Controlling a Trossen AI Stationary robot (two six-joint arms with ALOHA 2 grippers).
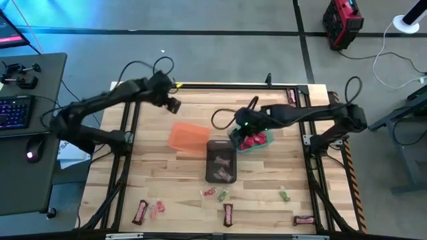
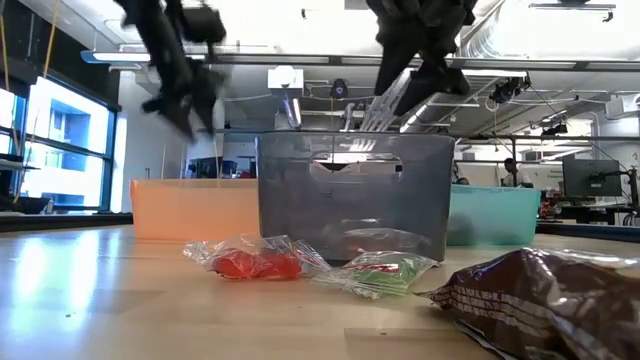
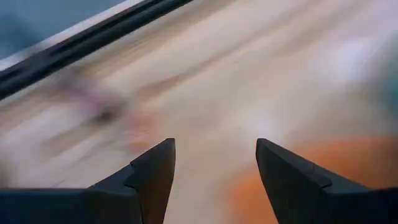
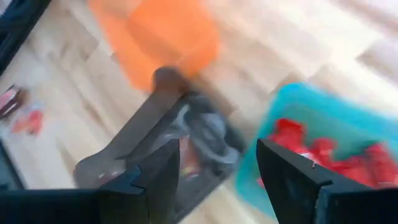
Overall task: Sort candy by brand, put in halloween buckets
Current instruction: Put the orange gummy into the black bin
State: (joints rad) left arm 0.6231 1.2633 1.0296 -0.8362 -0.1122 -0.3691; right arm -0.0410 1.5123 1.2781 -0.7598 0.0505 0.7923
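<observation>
The surface [image 1: 167,180] is pale butcher-block wood, standing on a grey floor [image 1: 220,47] crossed by dark tape lines. On the left sits a dark desk [image 1: 27,153] carrying a backlit keyboard [image 1: 15,110] and a mouse [image 1: 29,155]. A red-and-black case [image 1: 342,23] stands on the floor at upper right, with a white cable [image 1: 393,57] trailing nearby. The low view shows tall bright windows [image 2: 60,150] on the left, exposed ceiling ducts [image 2: 560,45], and monitors [image 2: 590,180] far right.
</observation>
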